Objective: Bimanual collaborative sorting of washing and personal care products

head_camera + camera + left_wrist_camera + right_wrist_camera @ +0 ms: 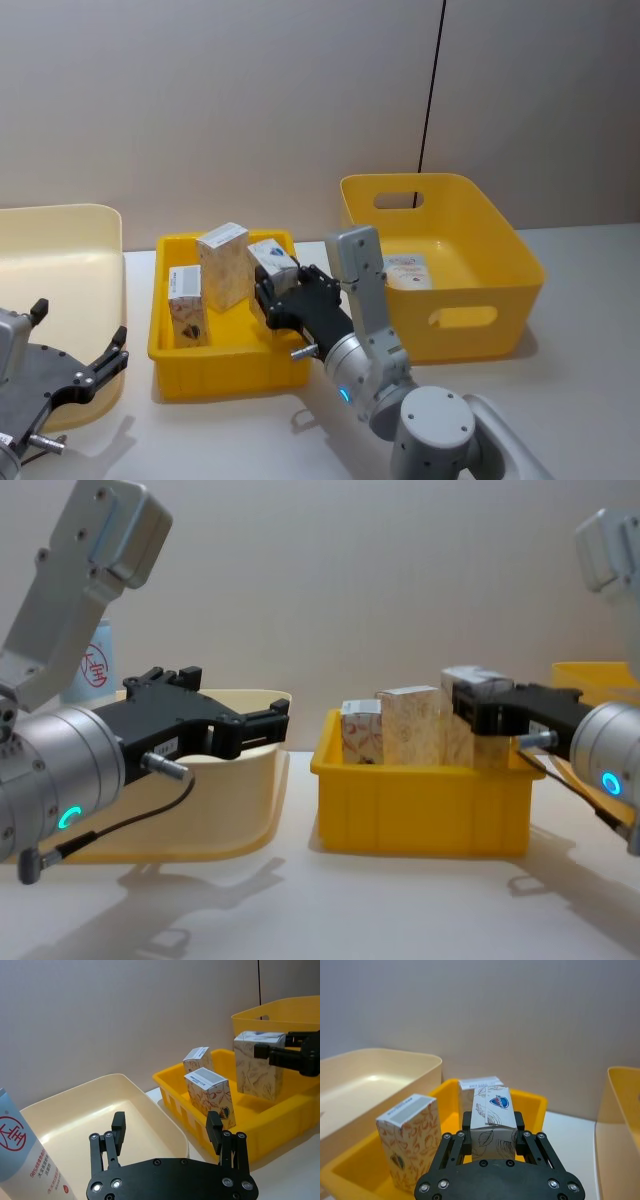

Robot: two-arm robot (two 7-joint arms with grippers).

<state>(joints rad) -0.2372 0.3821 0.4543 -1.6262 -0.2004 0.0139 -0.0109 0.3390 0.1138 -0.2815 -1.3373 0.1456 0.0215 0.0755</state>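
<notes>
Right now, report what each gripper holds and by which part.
The right gripper clamps a small white carton by its two side faces, over the yellow tray. The left gripper is open and holds nothing, near the cream bin.

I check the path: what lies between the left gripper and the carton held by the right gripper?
In the left wrist view, two standing cartons.

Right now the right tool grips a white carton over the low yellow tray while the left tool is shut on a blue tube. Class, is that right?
Not quite. The right tool does grip a white carton over the low yellow tray, but the left tool is open and empty, as the left wrist view shows.
</notes>
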